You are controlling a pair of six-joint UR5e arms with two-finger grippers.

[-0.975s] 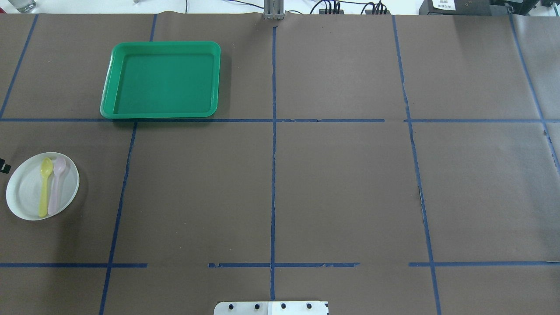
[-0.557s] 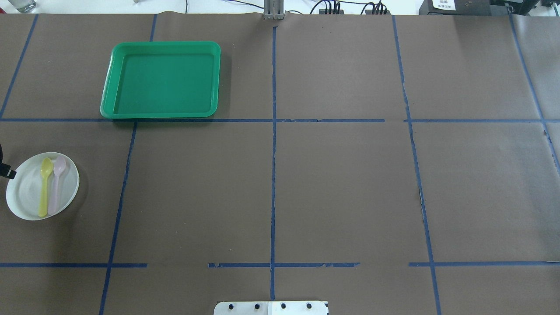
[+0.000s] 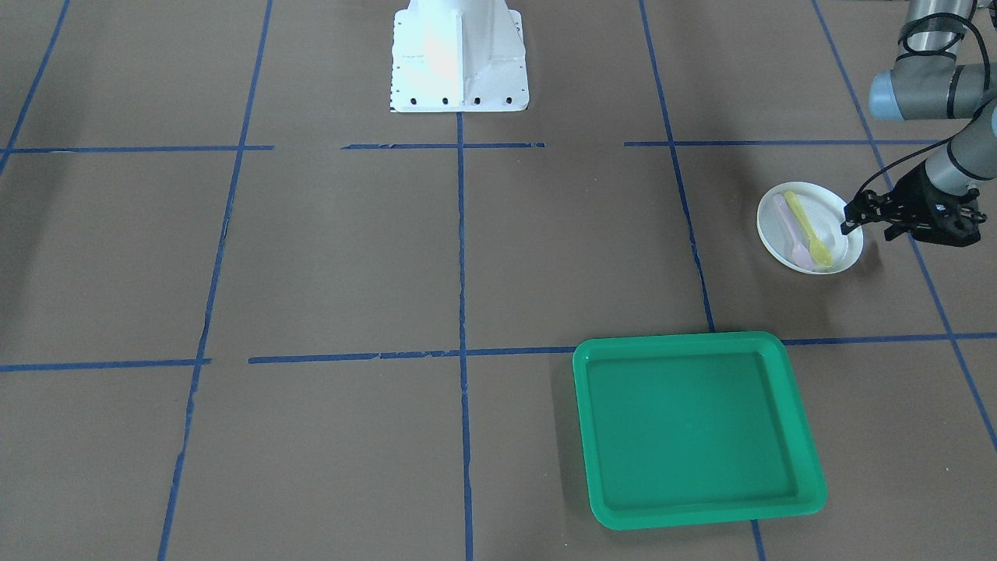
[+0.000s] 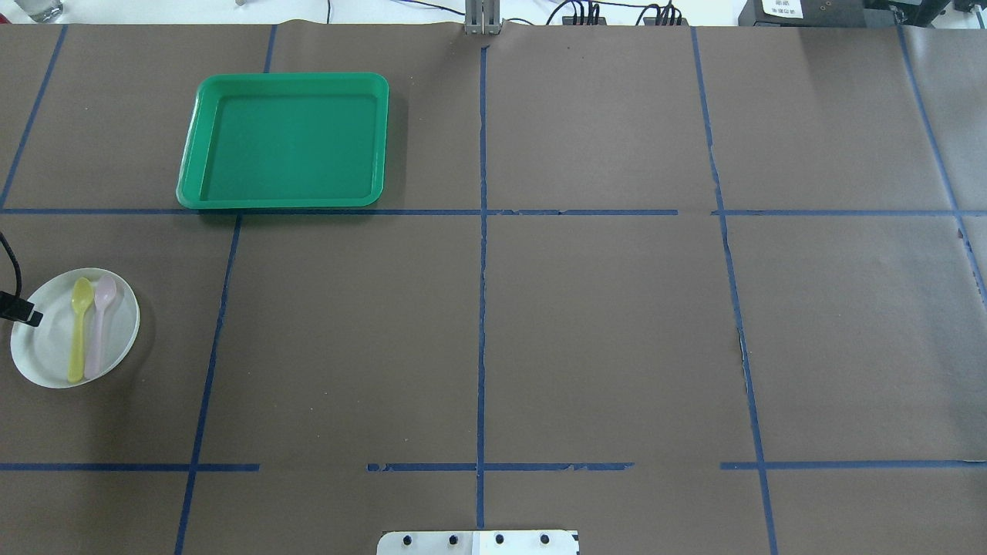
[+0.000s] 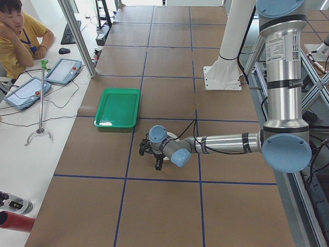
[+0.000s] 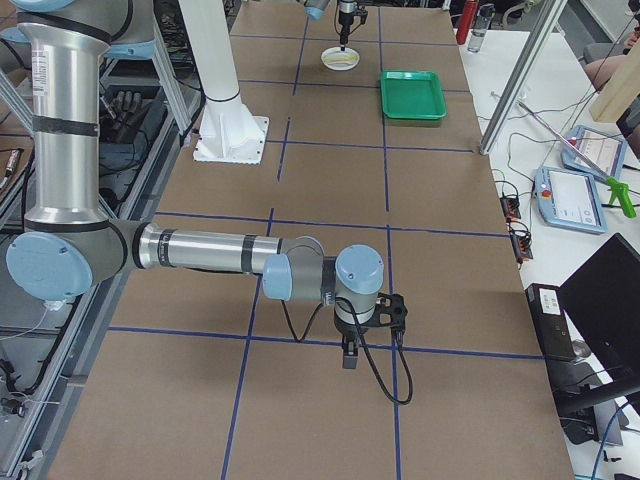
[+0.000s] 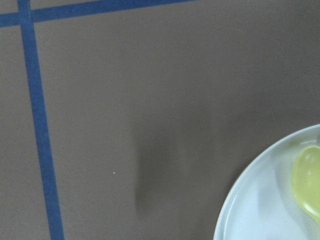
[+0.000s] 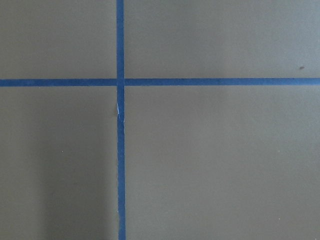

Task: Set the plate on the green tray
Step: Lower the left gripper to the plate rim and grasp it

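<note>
The white plate point(image 4: 48, 356) lies at the table's left edge with a yellow spoon point(image 4: 77, 331) and a pink spoon point(image 4: 99, 327) on it. It also shows in the front view point(image 3: 827, 202) and the left wrist view point(image 7: 260, 210). The green tray point(image 4: 285, 139) lies empty farther back, also in the front view point(image 3: 693, 425). My left gripper point(image 3: 853, 218) is low at the plate's outer rim and looks open and empty. One of its fingers point(image 4: 29, 314) reaches over the rim. My right gripper point(image 6: 350, 352) shows only in the right side view, far from the plate. It is open.
The brown table cover point(image 4: 601, 331) carries a grid of blue tape lines. The robot's white base point(image 3: 458, 54) stands at the near middle. An operator point(image 5: 20, 31) sits with tablets point(image 5: 61, 69) beyond the far edge.
My left gripper's finger has come in from the view's left edge and now reaches over the plate's left rim. The plate, spoons and tray have not moved.
</note>
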